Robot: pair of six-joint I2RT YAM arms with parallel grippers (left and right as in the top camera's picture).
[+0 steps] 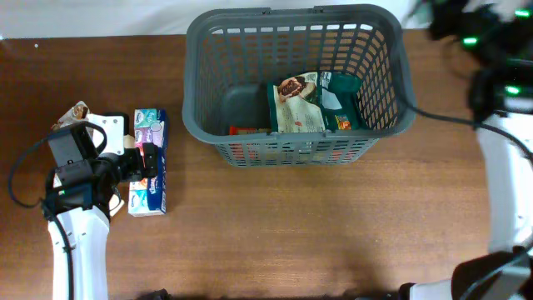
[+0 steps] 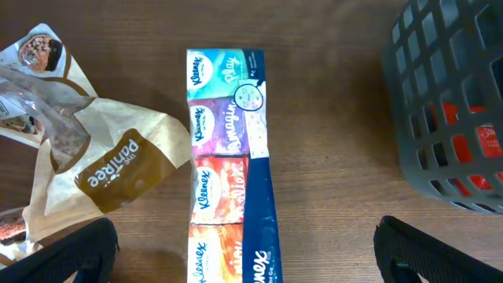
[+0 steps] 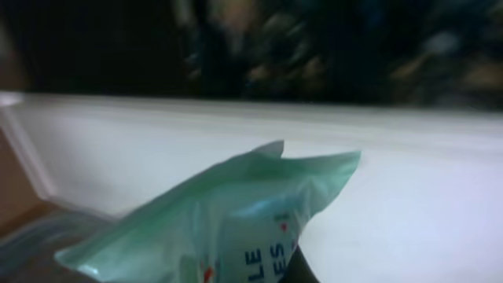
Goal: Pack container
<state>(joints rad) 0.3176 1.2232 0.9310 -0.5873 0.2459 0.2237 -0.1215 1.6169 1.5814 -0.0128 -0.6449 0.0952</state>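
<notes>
1. The left tool (image 2: 259, 255) hangs spread wide and empty. Its two dark fingertips (image 2: 75, 255) sit at either side of the Kleenex tissue multipack (image 2: 228, 157) below, touching nothing.
2. That multipack is a long, flat block in glossy film. It has a blue side strip and teal, purple, red and orange panels, and it lies flat on the brown wood-grain table (image 1: 333, 225).
3. Just beside it lies a crumpled tan and white paper bakery bag (image 2: 102, 157) with a clear window.
4. The right tool (image 1: 441, 18) is raised at the table's far right corner and blurred. In its wrist view it grips a pale green plastic packet (image 3: 220, 220) with a crimped, wavy top edge.
5. The container (image 1: 291, 154), a dark grey plastic basket with rounded corners and slotted lattice walls, stands at the far middle of the table.
6. Inside it lie a green and white printed packet (image 1: 298, 104), a dark teal packet (image 1: 343, 104) and an orange wrapper (image 1: 250, 131).
</notes>
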